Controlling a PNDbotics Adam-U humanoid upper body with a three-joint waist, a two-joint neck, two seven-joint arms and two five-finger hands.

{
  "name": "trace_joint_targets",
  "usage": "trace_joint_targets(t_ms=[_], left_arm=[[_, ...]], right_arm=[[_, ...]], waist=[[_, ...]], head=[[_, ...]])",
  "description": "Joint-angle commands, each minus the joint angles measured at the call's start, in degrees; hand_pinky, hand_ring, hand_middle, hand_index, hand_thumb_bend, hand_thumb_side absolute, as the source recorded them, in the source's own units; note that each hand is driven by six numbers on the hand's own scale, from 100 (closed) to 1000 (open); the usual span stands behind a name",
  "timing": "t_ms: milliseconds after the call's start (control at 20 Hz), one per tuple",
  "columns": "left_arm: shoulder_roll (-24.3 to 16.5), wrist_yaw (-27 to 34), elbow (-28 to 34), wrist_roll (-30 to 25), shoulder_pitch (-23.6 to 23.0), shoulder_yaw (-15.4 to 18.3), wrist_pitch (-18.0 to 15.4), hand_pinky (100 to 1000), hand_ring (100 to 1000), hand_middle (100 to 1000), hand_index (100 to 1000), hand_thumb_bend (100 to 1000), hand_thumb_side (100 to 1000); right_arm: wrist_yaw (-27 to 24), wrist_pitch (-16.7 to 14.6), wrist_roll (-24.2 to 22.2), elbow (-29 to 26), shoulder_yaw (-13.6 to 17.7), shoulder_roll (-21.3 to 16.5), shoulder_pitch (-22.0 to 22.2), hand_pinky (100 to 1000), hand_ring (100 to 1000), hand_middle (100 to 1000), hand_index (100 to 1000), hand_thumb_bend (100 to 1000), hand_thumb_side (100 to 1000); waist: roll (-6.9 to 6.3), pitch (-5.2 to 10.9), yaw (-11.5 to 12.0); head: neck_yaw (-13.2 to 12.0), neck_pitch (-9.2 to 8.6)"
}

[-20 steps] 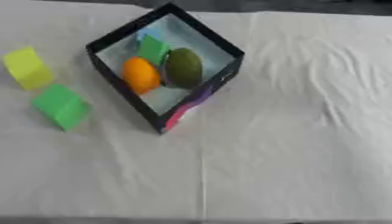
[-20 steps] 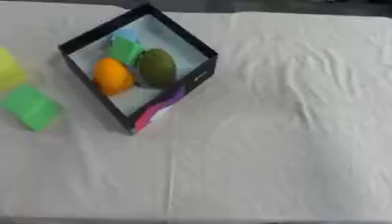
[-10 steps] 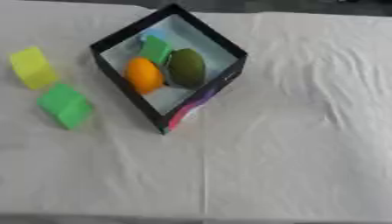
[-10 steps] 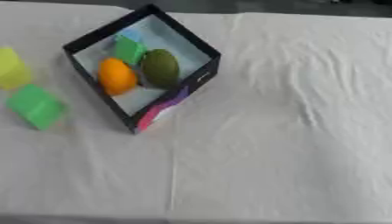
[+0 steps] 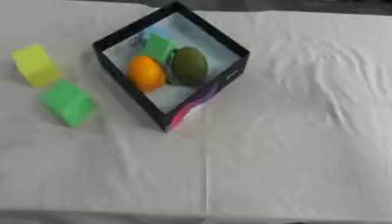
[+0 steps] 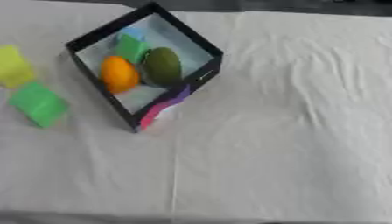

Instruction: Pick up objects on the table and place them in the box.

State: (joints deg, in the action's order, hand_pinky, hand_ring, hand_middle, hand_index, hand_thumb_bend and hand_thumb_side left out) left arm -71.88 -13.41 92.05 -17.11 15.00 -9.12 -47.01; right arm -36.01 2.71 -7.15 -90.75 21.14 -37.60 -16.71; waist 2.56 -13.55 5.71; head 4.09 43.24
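Observation:
A black-walled box (image 5: 235, 72) stands turned like a diamond on the white tablecloth, left of centre. Inside it lie an orange fruit (image 5: 145, 73), a dark green oval fruit (image 5: 189, 65) and a green block (image 5: 159, 47), with a small pale blue thing (image 5: 156, 33) behind them. Outside, left of the box, a yellow block (image 5: 35, 64) and a green block (image 5: 68, 103) sit on the cloth. Neither hand shows in either view.
The white cloth (image 5: 306, 131) covers the table, wrinkled on the right side. The table's near edge runs along the bottom, its far edge along the top.
The whole picture has shifted slightly to the right and up, so the camera has moved. The things themselves have not moved.

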Motion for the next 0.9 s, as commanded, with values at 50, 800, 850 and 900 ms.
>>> trace_joint_targets(t_ms=[50, 800, 850, 900], left_arm=[[-0.88, 0.54, 0.25, -6.93, 1.96, -0.25, -4.96, 896, 875, 804, 809, 285, 295], [4.49, 9.03, -2.27, -22.17, 14.85, -5.10, -4.96, 899, 883, 826, 826, 265, 294], [4.79, 9.63, -2.56, -22.88, 15.38, -5.16, -4.96, 899, 883, 826, 826, 262, 293], [5.16, 10.24, -2.85, -23.55, 15.93, -5.24, -4.96, 899, 881, 826, 826, 246, 288]], right_arm=[[0.43, 0.08, -0.15, -0.36, 0.36, -2.16, -0.82, 1000, 724, 696, 893, 100, 630], [-0.25, 1.07, -0.34, 0.05, 0.00, -2.33, -1.66, 1000, 719, 691, 891, 100, 629], [-0.31, 1.12, -0.32, 0.06, 0.01, -2.33, -1.72, 1000, 719, 691, 891, 100, 629], [-0.34, 1.17, -0.31, 0.07, 0.00, -2.33, -1.77, 1000, 719, 691, 891, 100, 629]], waist=[[-1.01, 2.09, -0.14], [-1.24, 2.84, -0.79], [-1.25, 2.84, -0.80], [-1.25, 2.83, -0.82]], head=[[-0.05, 0.18], [0.26, 0.88], [0.31, 0.86], [0.33, 0.79]])
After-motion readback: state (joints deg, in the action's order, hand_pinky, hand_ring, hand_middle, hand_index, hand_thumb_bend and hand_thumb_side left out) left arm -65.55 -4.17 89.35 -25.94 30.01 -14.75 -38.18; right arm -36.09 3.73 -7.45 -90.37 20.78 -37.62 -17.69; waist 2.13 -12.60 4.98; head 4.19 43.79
